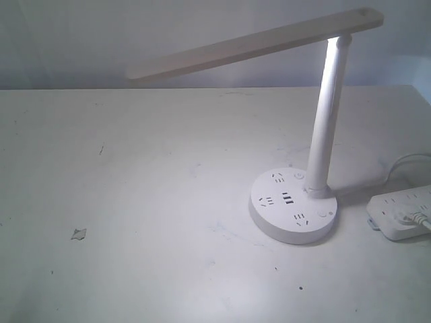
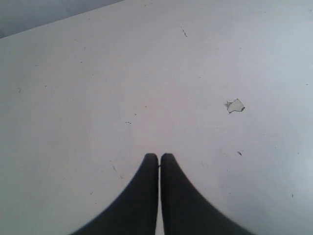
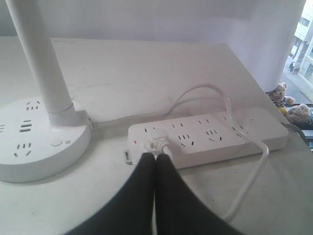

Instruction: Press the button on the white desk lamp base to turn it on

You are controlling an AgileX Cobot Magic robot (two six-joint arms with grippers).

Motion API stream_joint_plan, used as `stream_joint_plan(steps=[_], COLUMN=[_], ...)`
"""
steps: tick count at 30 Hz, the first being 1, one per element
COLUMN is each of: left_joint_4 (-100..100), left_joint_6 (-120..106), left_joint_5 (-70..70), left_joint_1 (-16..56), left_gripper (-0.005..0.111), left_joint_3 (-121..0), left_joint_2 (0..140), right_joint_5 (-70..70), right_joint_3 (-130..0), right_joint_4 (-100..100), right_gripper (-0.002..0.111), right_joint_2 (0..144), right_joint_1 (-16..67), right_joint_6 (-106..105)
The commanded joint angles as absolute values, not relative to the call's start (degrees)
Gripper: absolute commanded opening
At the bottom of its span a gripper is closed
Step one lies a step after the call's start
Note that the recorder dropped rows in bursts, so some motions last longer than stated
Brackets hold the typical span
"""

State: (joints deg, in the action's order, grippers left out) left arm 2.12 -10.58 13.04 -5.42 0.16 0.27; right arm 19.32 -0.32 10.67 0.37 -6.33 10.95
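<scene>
The white desk lamp stands at the right of the exterior view, its long flat head (image 1: 256, 44) reaching left from the slim pole (image 1: 328, 114), which is brightly lit just under the head. The round base (image 1: 293, 205) carries sockets, dark USB slots and two small buttons (image 1: 298, 177) (image 1: 326, 215). In the right wrist view the base (image 3: 39, 142) and one button (image 3: 56, 143) lie off to the side of my right gripper (image 3: 155, 157), which is shut, empty and over the power strip's near edge. My left gripper (image 2: 159, 157) is shut over bare table. Neither gripper shows in the exterior view.
A white power strip (image 1: 404, 212) (image 3: 215, 134) lies right of the base, with a white plug (image 3: 157, 142) and looping cords. The tabletop has a small chipped patch (image 1: 79, 233) (image 2: 235, 105). Plush toys (image 3: 288, 105) sit beyond the table's edge.
</scene>
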Motion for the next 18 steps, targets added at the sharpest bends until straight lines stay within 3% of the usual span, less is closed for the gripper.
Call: stream_joint_plan(steps=[1, 18], left_joint_4=[2.5, 2.5], left_joint_6=[-10.5, -10.5], left_joint_5=[12.9, 12.9], left_joint_1=[-5.5, -5.5], left_gripper=[0.001, 0.001], left_joint_3=[0.0, 0.0], left_joint_2=[0.0, 0.0], right_joint_5=[19.3, 20.8], right_joint_3=[0.0, 0.0], right_joint_4=[8.7, 8.8], right_gripper=[0.0, 0.0], right_joint_2=[0.0, 0.0], right_joint_1=[-6.8, -6.8], right_joint_6=[10.3, 13.2])
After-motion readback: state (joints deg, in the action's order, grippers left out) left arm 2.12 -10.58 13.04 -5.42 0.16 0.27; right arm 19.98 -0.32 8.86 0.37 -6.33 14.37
